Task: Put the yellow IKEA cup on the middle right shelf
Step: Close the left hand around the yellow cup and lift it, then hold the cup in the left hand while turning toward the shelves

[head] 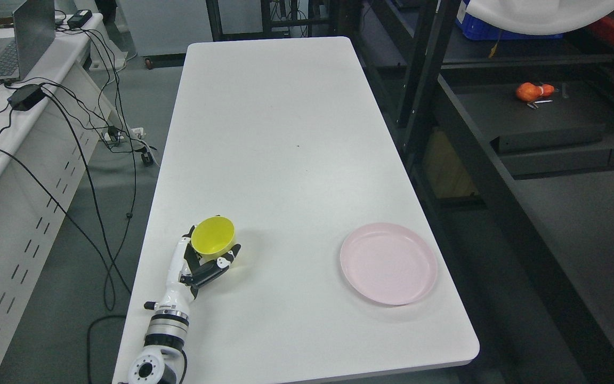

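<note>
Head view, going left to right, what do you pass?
Laptop → left hand wrapped around the yellow cup → pink plate → black shelf frame → orange object on the shelf.

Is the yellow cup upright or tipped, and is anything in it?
Upright: the yellow cup, wrapped by the left hand, has its mouth facing up. Empty: only bare yellow interior shows.

White table (pixel 285 133): yellow cup (pixel 212 236) near left front edge; pink plate (pixel 388 264) right front; well apart
</note>
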Tool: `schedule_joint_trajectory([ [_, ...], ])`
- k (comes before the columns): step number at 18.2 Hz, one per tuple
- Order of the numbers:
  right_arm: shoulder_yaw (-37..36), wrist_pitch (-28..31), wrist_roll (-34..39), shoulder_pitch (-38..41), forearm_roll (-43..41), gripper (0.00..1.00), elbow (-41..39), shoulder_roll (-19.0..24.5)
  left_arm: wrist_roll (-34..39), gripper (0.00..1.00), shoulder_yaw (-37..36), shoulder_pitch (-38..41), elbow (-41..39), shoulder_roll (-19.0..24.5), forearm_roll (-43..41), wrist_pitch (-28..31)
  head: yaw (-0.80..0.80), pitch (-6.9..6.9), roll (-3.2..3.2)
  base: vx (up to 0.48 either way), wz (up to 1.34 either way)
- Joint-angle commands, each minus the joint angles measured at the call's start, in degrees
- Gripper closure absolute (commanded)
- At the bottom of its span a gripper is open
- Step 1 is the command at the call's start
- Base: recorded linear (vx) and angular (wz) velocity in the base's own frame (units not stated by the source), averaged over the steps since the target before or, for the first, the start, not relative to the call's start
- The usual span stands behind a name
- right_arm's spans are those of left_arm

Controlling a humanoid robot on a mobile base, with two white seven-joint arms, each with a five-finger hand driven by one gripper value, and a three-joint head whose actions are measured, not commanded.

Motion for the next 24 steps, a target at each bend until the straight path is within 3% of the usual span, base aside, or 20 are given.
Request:
schedule_joint_trajectory([
  [1, 1.0, 0.0, 0.0, 0.8, -1.4, 0.01, 0.0, -1.0, 0.1, 1.00, 1.2, 0.1, -0.3, 1.0, 5.3, -4.3, 0.00, 0.00, 0.00, 0.000, 0.00],
  [6, 1.0, 0.0, 0.0, 0.8, -1.4, 0.01, 0.0, -1.0, 0.0, 1.00, 1.2, 0.9, -12.7, 1.0, 7.6, -4.7, 0.00, 0.00, 0.00, 0.000, 0.00],
  [10, 1.0, 0.0, 0.0, 0.8, -1.4, 0.01, 0.0, -1.0, 0.0, 1.00, 0.5, 2.1, -17.9, 1.0, 7.7, -5.0, 0.00, 0.00, 0.00, 0.000, 0.00],
  [24, 1.0, 0.0, 0.0, 0.8, -1.4, 0.01, 0.0, -1.0, 0.0, 1.00, -1.4, 5.3, -19.4, 1.0, 7.6, -6.9, 0.00, 0.00, 0.00, -0.071, -0.02],
])
